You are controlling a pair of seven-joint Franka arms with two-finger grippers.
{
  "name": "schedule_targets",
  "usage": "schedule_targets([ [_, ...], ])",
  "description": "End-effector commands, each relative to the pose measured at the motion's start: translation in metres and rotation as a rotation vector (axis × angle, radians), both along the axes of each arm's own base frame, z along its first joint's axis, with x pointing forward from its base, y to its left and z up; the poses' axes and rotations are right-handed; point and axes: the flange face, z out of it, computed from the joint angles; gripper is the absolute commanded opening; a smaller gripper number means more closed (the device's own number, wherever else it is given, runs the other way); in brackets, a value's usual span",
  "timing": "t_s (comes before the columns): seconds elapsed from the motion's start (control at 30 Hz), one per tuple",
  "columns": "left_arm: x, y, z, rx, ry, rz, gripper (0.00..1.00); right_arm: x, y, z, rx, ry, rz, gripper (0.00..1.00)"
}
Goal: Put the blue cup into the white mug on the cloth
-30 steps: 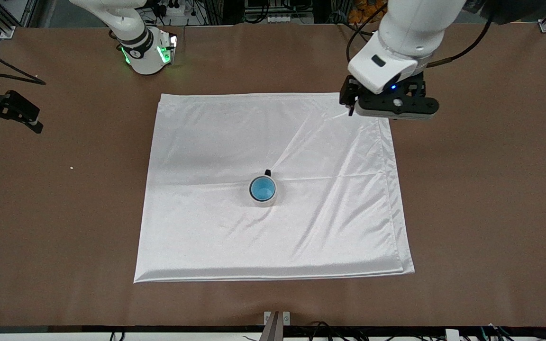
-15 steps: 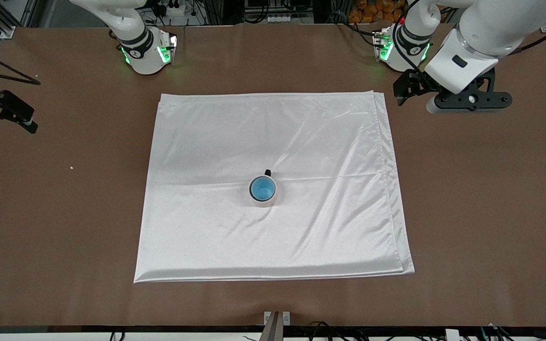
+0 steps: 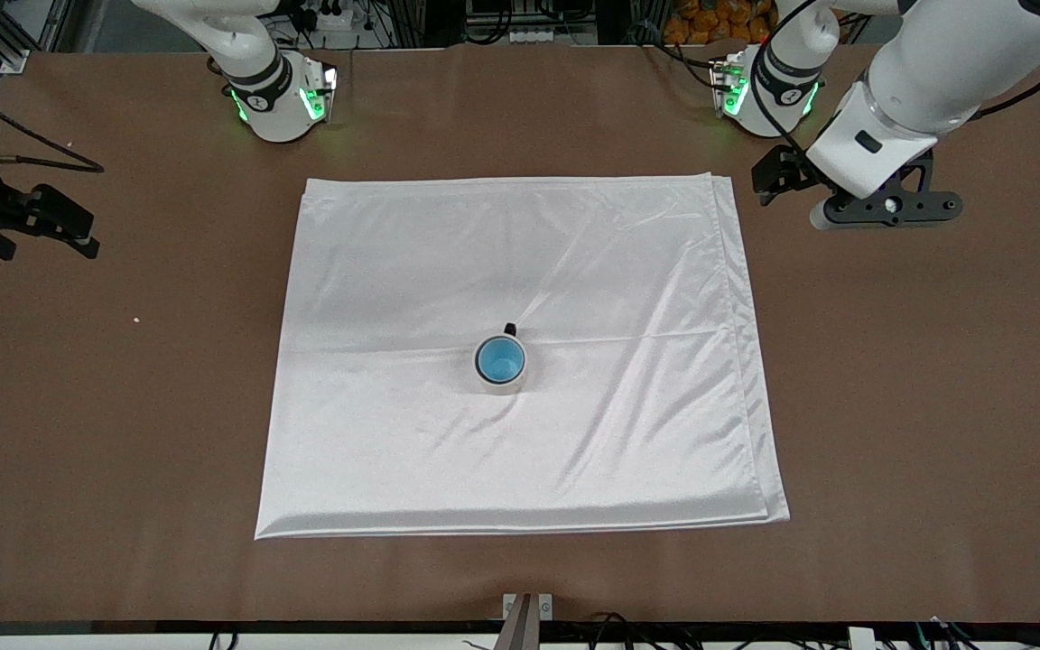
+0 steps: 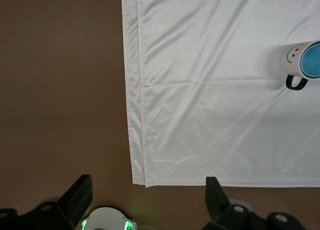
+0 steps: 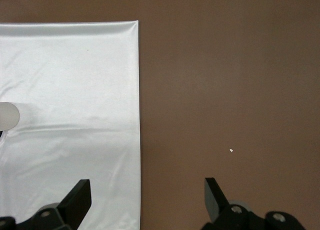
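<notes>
The blue cup sits upright inside the white mug, whose dark handle points toward the robots. The mug stands near the middle of the white cloth. My left gripper is open and empty, over bare table just off the cloth's corner nearest the left arm's base. Its wrist view shows the cloth and the mug with the cup in it. My right gripper is open and empty over bare table at the right arm's end. Its wrist view shows the cloth's edge and a sliver of the mug.
The brown table surrounds the cloth. The two arm bases with green lights stand at the table's robot side. A small white speck lies on the table between the right gripper and the cloth.
My left gripper has moved off the cloth's corner toward the left arm's end of the table. My right gripper has shifted slightly. The cup and mug have not moved.
</notes>
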Motion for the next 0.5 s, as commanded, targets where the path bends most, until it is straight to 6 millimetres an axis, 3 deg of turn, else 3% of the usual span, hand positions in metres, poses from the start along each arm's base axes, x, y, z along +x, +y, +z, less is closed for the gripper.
schedule_targets([
  [0.0,-0.003,0.011,0.004,-0.010,-0.017,0.003,1.00,-0.002,0.000,-0.001,-0.007,0.008,0.010,1.00],
  [0.47,0.023,0.061,-0.004,-0.024,-0.027,-0.004,1.00,-0.004,-0.004,0.003,-0.007,0.000,0.001,1.00],
])
